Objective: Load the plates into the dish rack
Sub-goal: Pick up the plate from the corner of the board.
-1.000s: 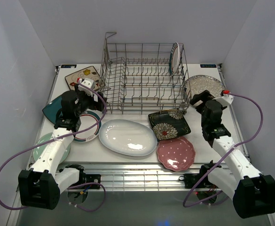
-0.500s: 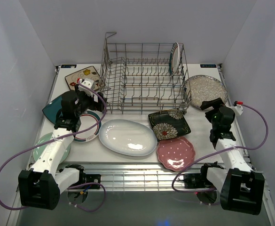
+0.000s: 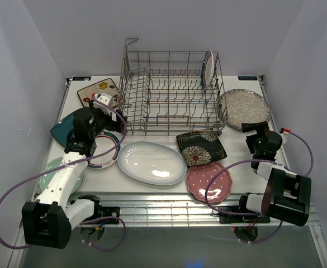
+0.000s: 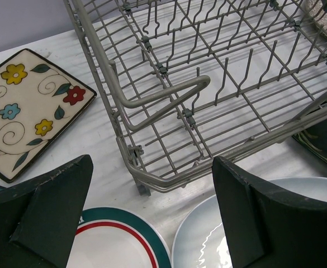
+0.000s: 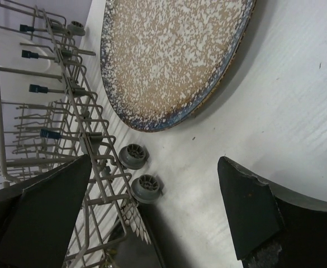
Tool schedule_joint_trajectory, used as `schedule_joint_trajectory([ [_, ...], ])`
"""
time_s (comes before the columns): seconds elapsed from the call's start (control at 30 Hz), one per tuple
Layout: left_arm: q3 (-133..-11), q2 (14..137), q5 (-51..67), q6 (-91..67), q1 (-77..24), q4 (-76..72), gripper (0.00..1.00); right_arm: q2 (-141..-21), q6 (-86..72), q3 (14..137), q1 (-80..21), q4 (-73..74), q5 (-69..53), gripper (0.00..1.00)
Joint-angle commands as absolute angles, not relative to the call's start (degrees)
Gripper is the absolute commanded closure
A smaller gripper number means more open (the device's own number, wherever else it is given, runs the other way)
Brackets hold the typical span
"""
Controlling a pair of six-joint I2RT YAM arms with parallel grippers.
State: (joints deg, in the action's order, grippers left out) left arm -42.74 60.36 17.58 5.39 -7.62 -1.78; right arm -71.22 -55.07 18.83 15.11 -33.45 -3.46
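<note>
While both of my grippers stand wide apart and empty, the dish rack (image 3: 171,92) sits just ahead of my left gripper (image 4: 152,184), with one pale plate (image 3: 208,68) upright at its far right end. The white oval plate (image 3: 152,163) lies flat just right of that gripper. The speckled round plate (image 3: 244,103) lies just ahead of my right gripper (image 5: 155,190), with the black floral square plate (image 3: 201,147) to its left. Beneath my left fingers lies the teal-and-red-rimmed round plate (image 4: 118,237), and the cream floral square plate (image 4: 26,111) lies ahead and left.
</note>
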Motion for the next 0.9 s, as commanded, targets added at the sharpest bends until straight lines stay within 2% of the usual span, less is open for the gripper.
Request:
schedule_joint_trajectory([
  [0.0,-42.4,59.7,17.6,6.1,-7.6,-2.9,0.02,-73.5,-58.1,18.5,16.3,-41.2,-4.4,0.0],
  [0.23,-42.2,59.9,17.0,6.2,-7.6,-3.3,0.02,-79.9,-60.2,20.3,17.1,-43.2,-3.5,0.0],
  [0.27,-42.1,59.9,16.9,6.1,-7.6,-3.3,0.02,-80.6,-60.9,20.6,17.2,-43.3,-3.4,0.04],
  [0.4,-41.8,59.9,16.6,5.5,-7.6,-4.0,0.02,-84.4,-62.2,21.8,17.4,-44.7,-3.0,0.06],
  [0.87,-41.7,60.4,15.7,5.1,-7.6,-4.3,0.02,-92.0,-64.7,27.0,17.7,-45.6,-0.4,0.07],
])
